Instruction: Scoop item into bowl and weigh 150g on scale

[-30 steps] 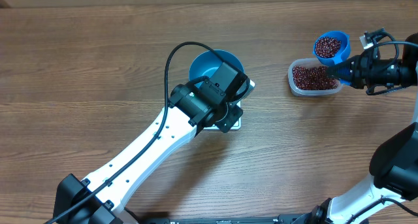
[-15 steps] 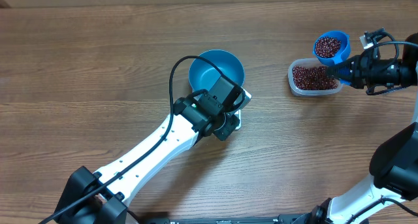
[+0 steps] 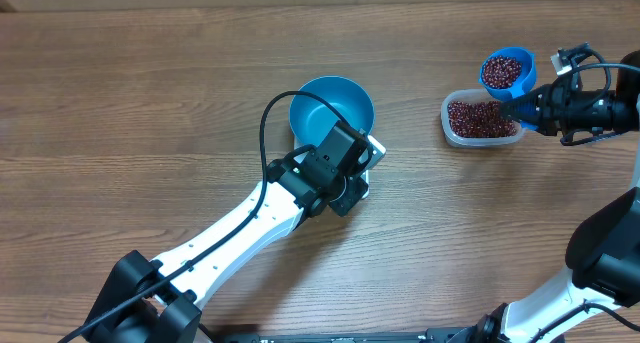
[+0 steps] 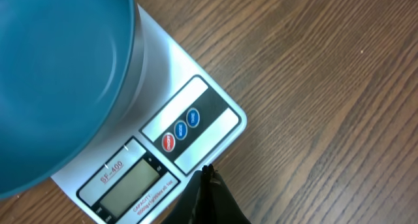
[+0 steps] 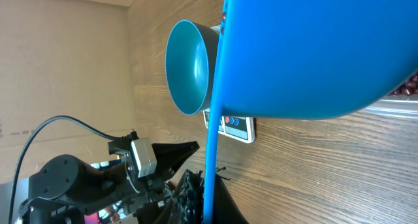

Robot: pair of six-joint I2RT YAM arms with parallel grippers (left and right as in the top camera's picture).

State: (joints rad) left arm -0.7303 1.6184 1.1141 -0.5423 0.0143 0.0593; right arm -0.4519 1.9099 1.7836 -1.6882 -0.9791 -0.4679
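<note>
The deep blue bowl [image 3: 332,105] stands empty on the white scale [image 3: 373,149]; in the left wrist view the bowl [image 4: 59,74] fills the upper left and the scale [image 4: 196,129] shows a blank display. My left gripper [image 4: 208,170] is shut on nothing, its tips beside the scale's button edge. My right gripper [image 3: 530,108] is shut on the handle [image 5: 212,152] of a blue scoop [image 3: 507,71] heaped with red-brown beans [image 3: 500,75], held above the tub's far right corner. The right wrist view shows the scoop's underside [image 5: 313,48].
A clear plastic tub [image 3: 447,111] holding more beans [image 3: 478,118] sits on the wooden table right of the scale. My left arm [image 3: 240,233] stretches from the lower left up to the scale. The right arm [image 3: 600,253] runs down the right edge.
My left arm has come down toward the scale, uncovering the bowl. The right gripper and the filled scoop have stayed in place.
</note>
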